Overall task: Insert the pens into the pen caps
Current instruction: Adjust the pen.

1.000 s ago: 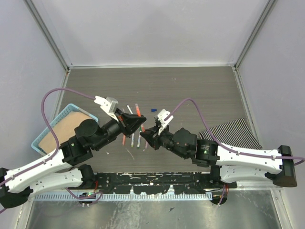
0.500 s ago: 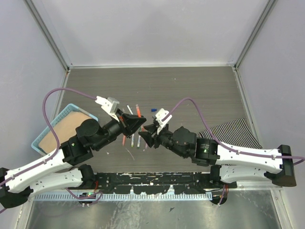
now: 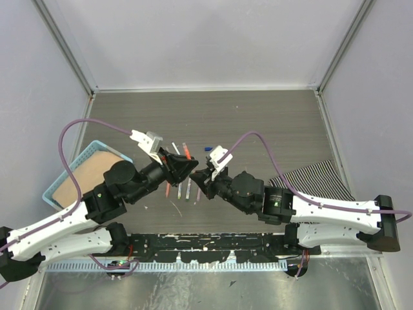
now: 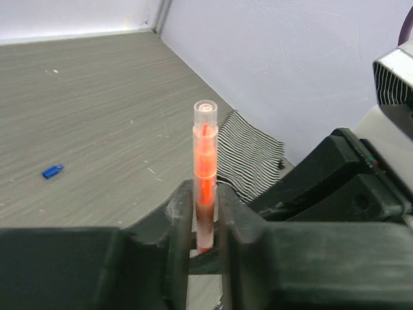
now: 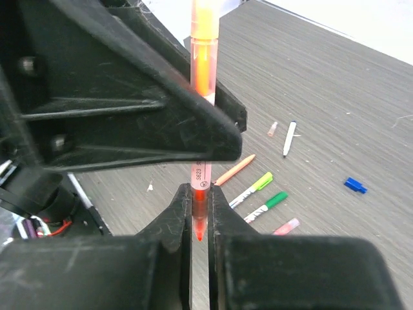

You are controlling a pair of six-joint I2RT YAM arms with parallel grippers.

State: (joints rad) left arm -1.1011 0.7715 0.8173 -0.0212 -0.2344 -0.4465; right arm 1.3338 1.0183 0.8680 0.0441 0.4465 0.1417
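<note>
A red pen [image 5: 202, 129] with a translucent far end [image 4: 206, 113] is held above the table by my right gripper. My right gripper [image 5: 200, 200] is shut on its nib end, and the red tip pokes out below the jaws. My left gripper [image 4: 205, 200] is letting go of the barrel further along. In the top view the left gripper [image 3: 187, 169] and right gripper [image 3: 202, 177] meet nose to nose. On the table below lie an orange pen [image 5: 233, 170], a yellow-green capped pen [image 5: 255, 187], a green capped pen [image 5: 268, 205], a pink pen [image 5: 286, 226] and a white pen [image 5: 290, 137]. A blue cap [image 5: 355, 185] and a small pink cap [image 5: 273, 128] lie apart.
A blue basket [image 3: 77, 174] with a tan pad sits at the left edge. A striped cloth [image 3: 316, 177] lies at the right, under the right arm. Grey walls close in the table at the back and on both sides.
My right gripper has crept slightly left and up against the left gripper. The left arm has barely moved, and the pens on the table lie as before.
</note>
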